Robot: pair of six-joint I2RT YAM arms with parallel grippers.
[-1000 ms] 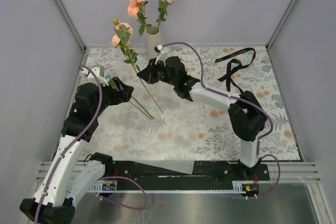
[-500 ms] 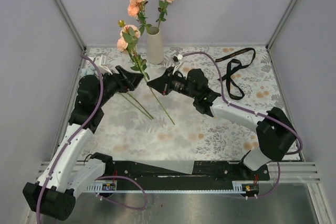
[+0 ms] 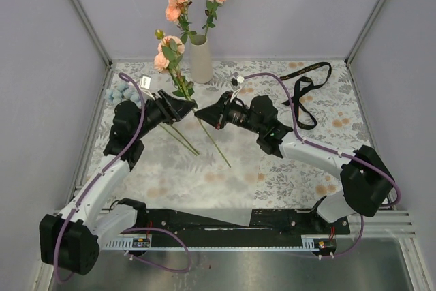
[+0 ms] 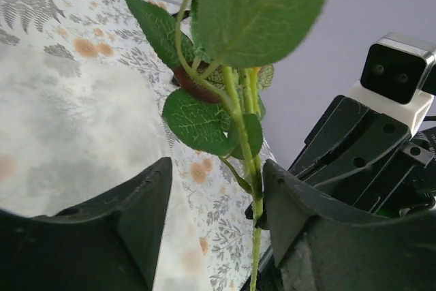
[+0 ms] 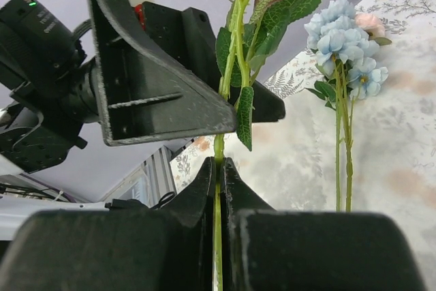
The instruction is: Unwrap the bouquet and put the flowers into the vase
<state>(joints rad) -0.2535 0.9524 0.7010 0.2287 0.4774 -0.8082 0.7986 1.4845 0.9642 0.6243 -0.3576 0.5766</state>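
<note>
A peach-pink rose (image 3: 161,60) is held tilted above the table (image 3: 306,161), just in front of the vase (image 3: 200,59), in which other roses stand. The right gripper (image 5: 218,165) is clamped on the thin green stem below the leaves. The left gripper (image 4: 218,202) is set around the same stem nearer the bloom, its jaws apart. The rose is judged light, with a long, springy stem that may bend and swing under its head. The leaves and petals are soft and should not be pinched. A hold on bare stem below the leaves is judged best, so that the lower end is left free for the vase's narrow mouth. A pale-blue flower (image 5: 344,46) lies on the table, well apart.
</note>
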